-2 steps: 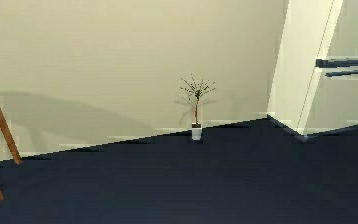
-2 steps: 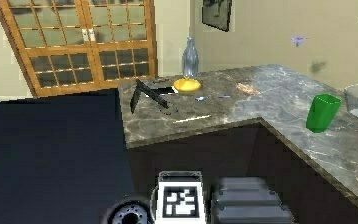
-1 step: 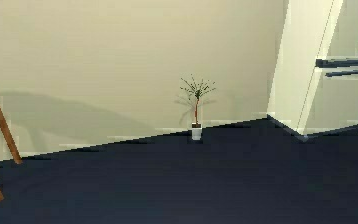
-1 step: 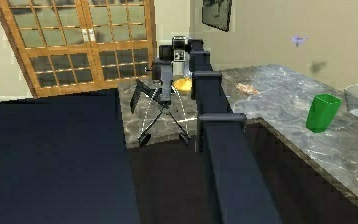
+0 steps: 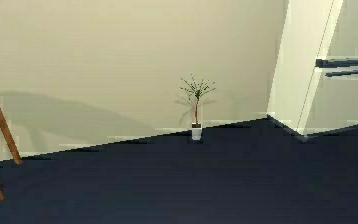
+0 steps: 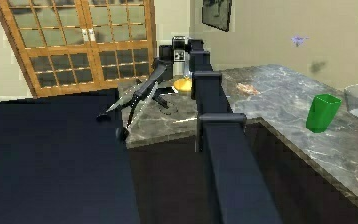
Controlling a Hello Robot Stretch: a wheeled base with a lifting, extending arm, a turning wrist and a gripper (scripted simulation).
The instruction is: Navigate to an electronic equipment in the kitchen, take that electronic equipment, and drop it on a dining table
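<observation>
The arm's dark bar (image 6: 222,150) is seen rising past a grey marble counter (image 6: 287,150). The gripper (image 6: 121,116) is shown at the counter's corner. Whether anything is held cannot be told. A yellow thing (image 6: 184,86) is laid nearby, and the electronic equipment cannot be picked out. A green cup (image 6: 323,111) is set well apart.

Potted plant (image 5: 197,112) against wall (image 5: 107,60), cup (image 6: 323,111) on counter (image 6: 277,105), double doors (image 6: 82,40) behind counter, left
</observation>
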